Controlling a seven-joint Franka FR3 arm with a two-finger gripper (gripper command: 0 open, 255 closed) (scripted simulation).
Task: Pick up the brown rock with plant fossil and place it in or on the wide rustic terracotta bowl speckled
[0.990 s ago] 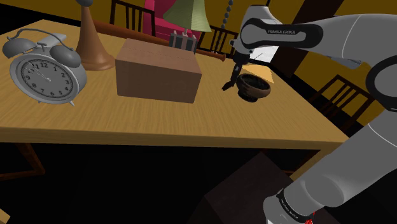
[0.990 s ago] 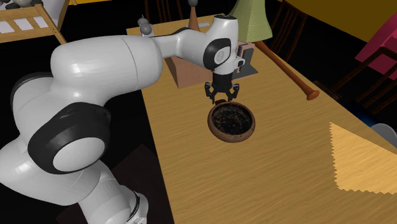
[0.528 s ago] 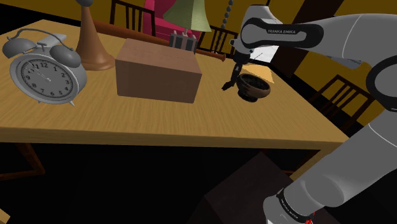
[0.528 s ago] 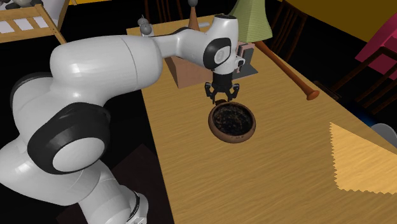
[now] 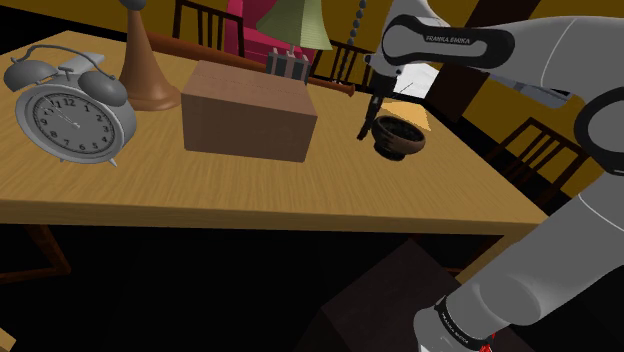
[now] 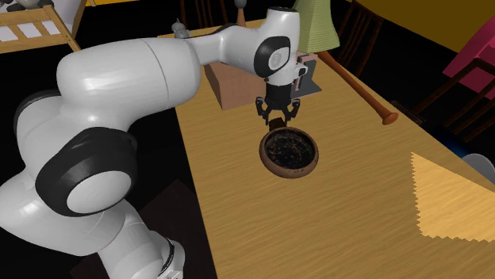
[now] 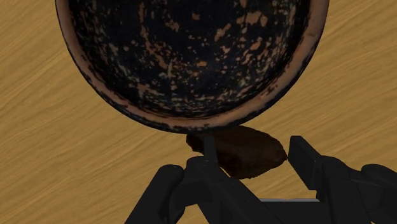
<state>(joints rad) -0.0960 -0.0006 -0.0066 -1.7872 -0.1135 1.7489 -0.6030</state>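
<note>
I have the gripper [image 6: 274, 120] pointing straight down at the wooden table [image 6: 357, 238]. It hangs just outside the terracotta bowl [image 6: 287, 171], on the side that faces the brown box [image 5: 250, 110]. The fingers stand wide open at the brown rock [image 7: 245, 153], and I cannot tell whether I hold it yet. The near pad plainly overlaps the stone in the wrist view, but at the far pad I cannot make out the contact line, so I cannot be sure of a grip.

The rock lies low at the fingertips, long way across the gap and sticking out past one finger. It would be pinched across its long dimension, which I think is a less sensible way to take a lumpy stone. From the wrist view it lies just shy of the bowl's chipped rim, with none of it over the dark speckled inside. I cannot say from these views whether the pick is done or the rock has still to be grasped and lifted.

The bowl is wide and shallow and stands flat on the table, well clear of the yellow mat [image 6: 452, 198]. Once the rock is lifted, a short sideways move over the lip should be enough. My worry is height. If the stone rides too low it could clip the rim and nudge the bowl, or twist in the fingers. I would want it over the middle before letting go.
</note>
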